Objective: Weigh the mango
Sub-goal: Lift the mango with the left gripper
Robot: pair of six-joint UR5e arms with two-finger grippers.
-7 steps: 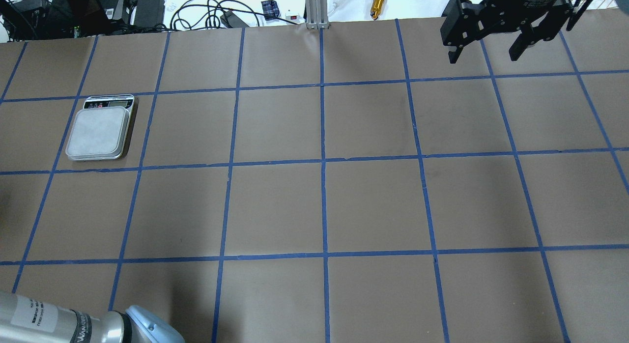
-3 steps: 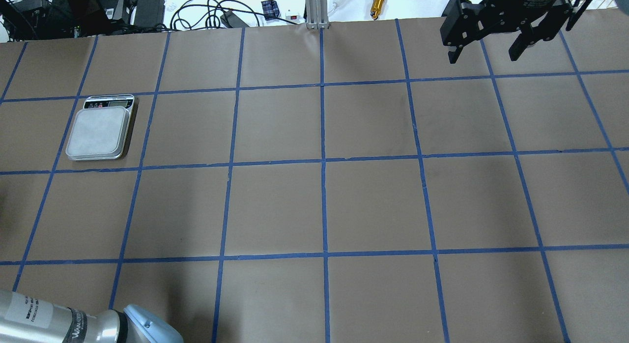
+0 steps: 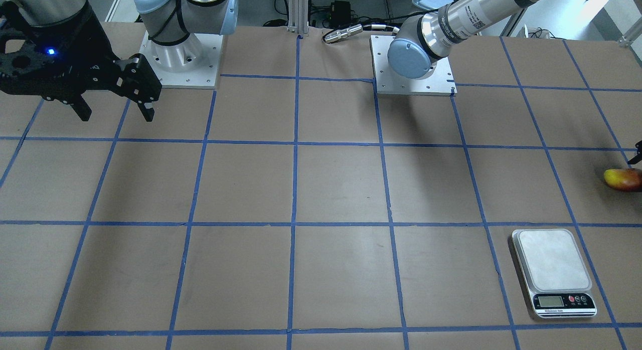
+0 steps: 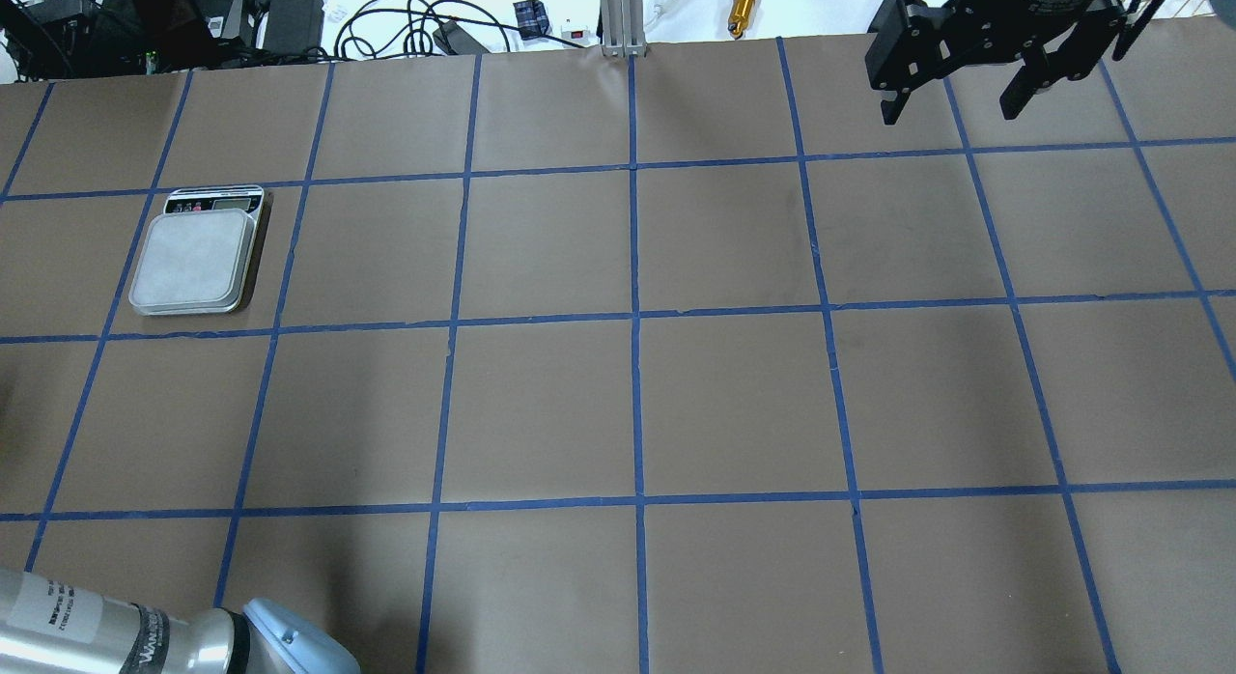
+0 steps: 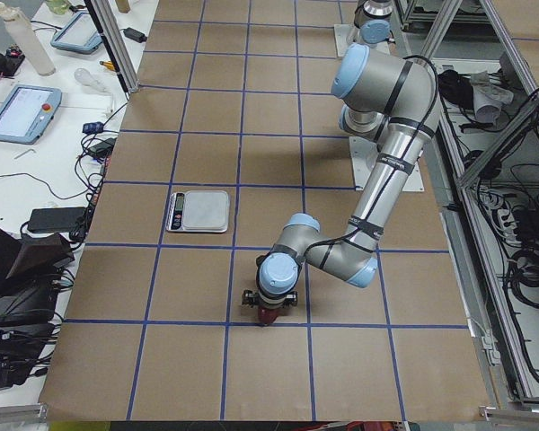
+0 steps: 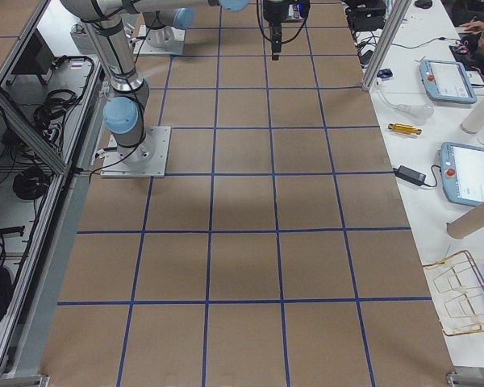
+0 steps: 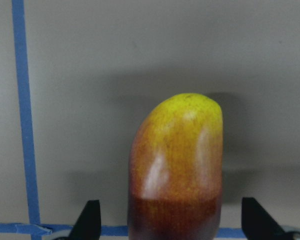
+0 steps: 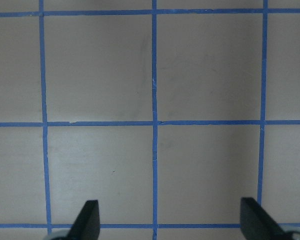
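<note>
Mango (image 7: 177, 170) lying between wide-spread left jaws, untouched, right jaws also spread wide, scale (image 3: 551, 267) nearby.

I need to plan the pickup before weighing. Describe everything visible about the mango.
The mango is a small oblong fruit with smooth, glossy skin, yellow at one end shading through orange to dark red. It lies on its side on the brown paper table, apart from the kitchen scale. The left gripper straddles its red end, jaws open, both fingers clear of the skin; only the table touches it.
</note>
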